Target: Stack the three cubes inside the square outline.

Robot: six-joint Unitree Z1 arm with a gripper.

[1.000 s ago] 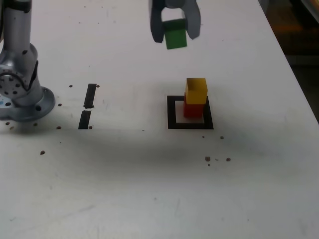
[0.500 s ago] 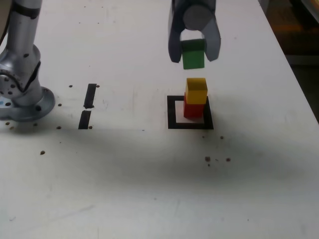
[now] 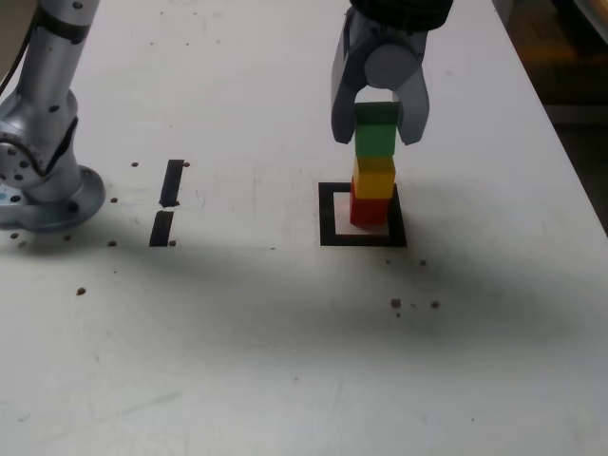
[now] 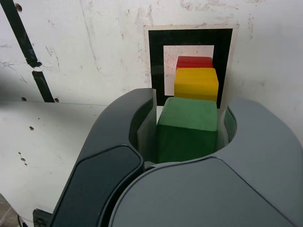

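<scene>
A red cube (image 3: 368, 208) stands inside the black square outline (image 3: 330, 217) with a yellow cube (image 3: 374, 176) on top of it. My gripper (image 3: 378, 128) is shut on the green cube (image 3: 376, 130), which is just above the yellow cube, not yet on it. In the wrist view the green cube (image 4: 188, 125) is clamped between the two dark fingers (image 4: 128, 137), with the yellow cube (image 4: 196, 83), the red cube (image 4: 194, 62) and the outline (image 4: 156, 52) beyond it.
Two short black strips (image 3: 167, 201) lie on the white table towards the exterior view's left. The arm's silver base (image 3: 43, 166) stands at the far left. Small dark specks (image 3: 414, 304) dot the surface. The table's edge runs along the exterior view's right.
The gripper has carried the green cube to the exterior view's right and down, from high above the table to just above the yellow cube.
</scene>
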